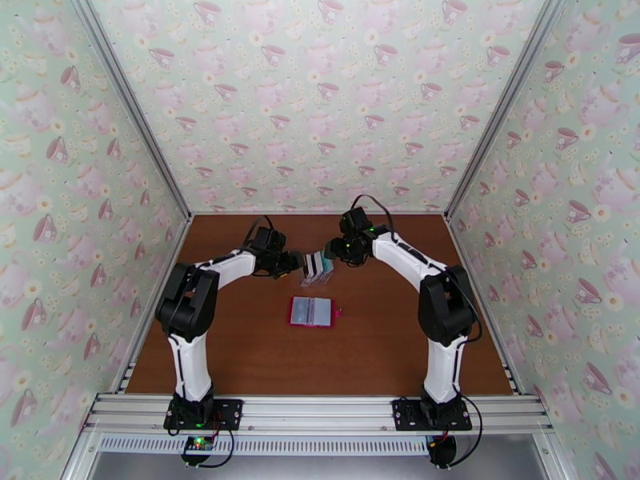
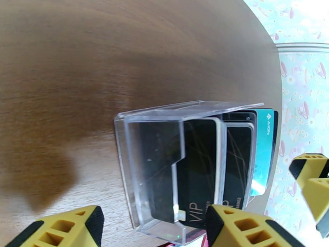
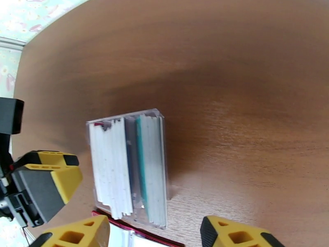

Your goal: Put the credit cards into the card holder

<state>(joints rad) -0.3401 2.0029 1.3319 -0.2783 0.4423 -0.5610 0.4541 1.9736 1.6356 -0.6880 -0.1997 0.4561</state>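
The rack [image 1: 318,266] holds the cards [image 2: 201,161] upright — black, teal, white; the left wrist view reads "VIP". The wallet [image 1: 310,312] lies open at its 6 o'clock. The left gripper [image 2: 154,227] sits at 9, the right gripper [image 3: 154,233] at 2 — both spread apart.

Table [image 2: 82,58]: wood grain, smooth, low sheen. Rack [image 2: 144,161]: clear plastic, glossy, finely scratched. Credit cards [image 2: 263,149]: glossy plastic. Card holder [image 1: 310,311]: red, leather-like, matt. Base rail [image 1: 320,411]: ribbed bare metal.
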